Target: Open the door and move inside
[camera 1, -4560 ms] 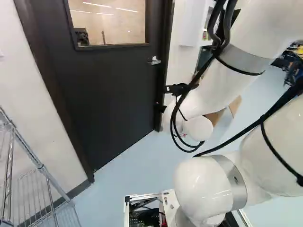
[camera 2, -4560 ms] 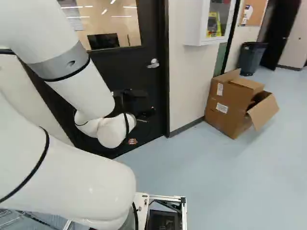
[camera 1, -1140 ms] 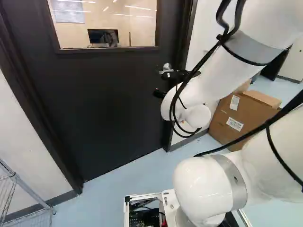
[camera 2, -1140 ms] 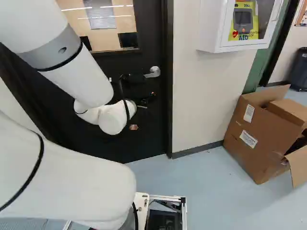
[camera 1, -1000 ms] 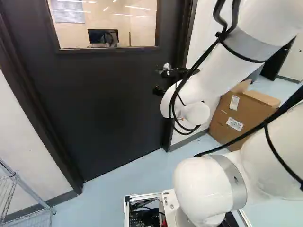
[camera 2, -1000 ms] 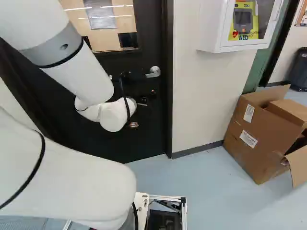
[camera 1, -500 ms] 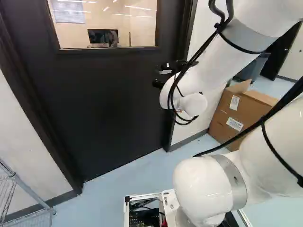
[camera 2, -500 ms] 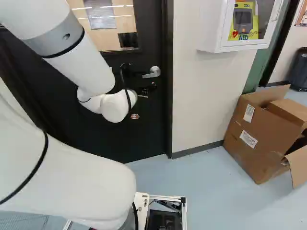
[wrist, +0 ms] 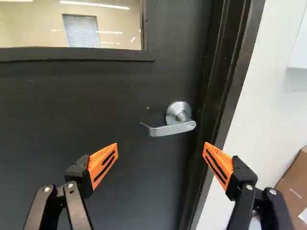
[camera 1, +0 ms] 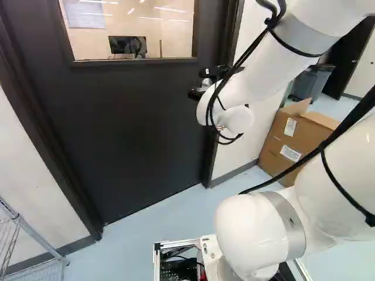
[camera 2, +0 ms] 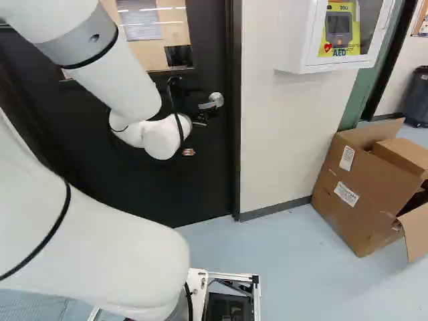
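- At a closed black door point(camera 1: 129, 129), I have the gripper point(wrist: 160, 144) spread wide, its 2 orange pads point(wrist: 103, 164) well apart and holding nothing.
- Just ahead, the silver lever handle point(wrist: 168, 130) sits near the door frame point(wrist: 232, 79), apart from both fingers.
- By my reading, the approach is nearly made; pressing the lever, swinging the door and driving inside all remain.
- Nearly level, the lever points from its round mount away from the frame, toward the door's middle; its long axis runs roughly from 1 finger toward the other.
- Closing now could miss or catch the lever end to end, so I judge a wrist roll or a push down from above is called for.
- Beyond the frame, a pale wall point(camera 2: 274, 140) and a cardboard box point(camera 2: 354, 194) flank the doorway.
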